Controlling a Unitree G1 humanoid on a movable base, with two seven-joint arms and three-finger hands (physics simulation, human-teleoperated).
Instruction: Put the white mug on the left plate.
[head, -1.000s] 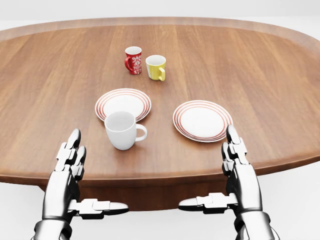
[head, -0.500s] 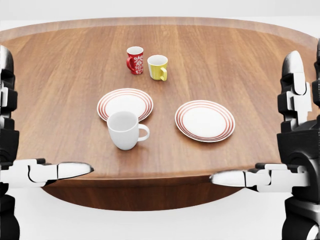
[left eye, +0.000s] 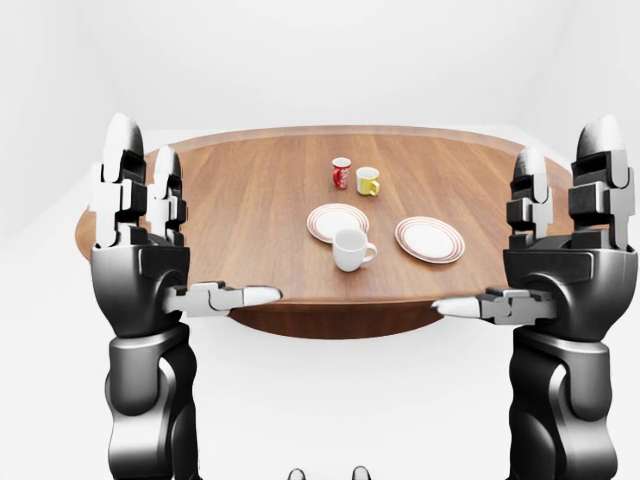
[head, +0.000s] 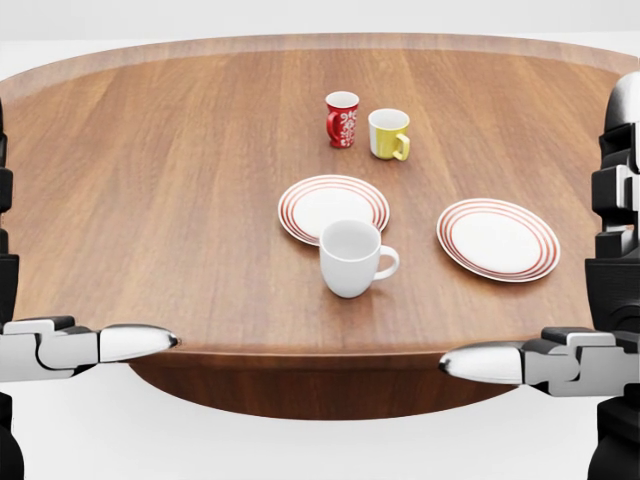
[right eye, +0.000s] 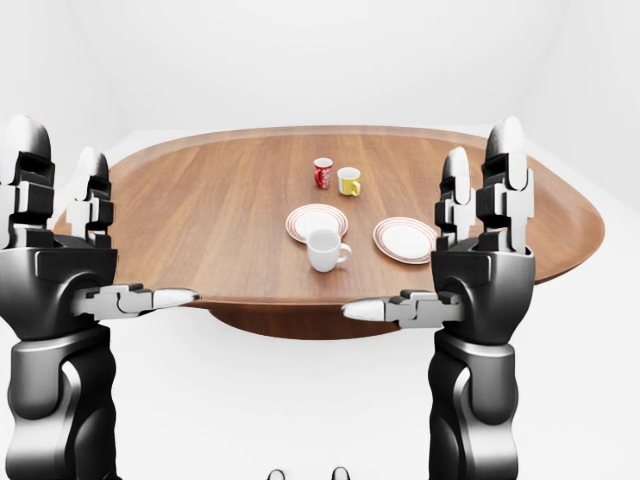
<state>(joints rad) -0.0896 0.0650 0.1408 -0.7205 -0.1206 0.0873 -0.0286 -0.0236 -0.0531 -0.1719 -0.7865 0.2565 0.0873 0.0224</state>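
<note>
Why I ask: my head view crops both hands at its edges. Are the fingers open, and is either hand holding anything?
Observer: The left-eye view shows the whole left hand: fingers upright, thumb pointing inward, nothing held.
Operator: And the right?
Observer: The right hand mirrors it, open and empty.
Operator: Is either close to the mug?
Observer: No. In that view both hands stand wide of the white mug, one on each side. It sits on the table, just below the left plate.
</note>
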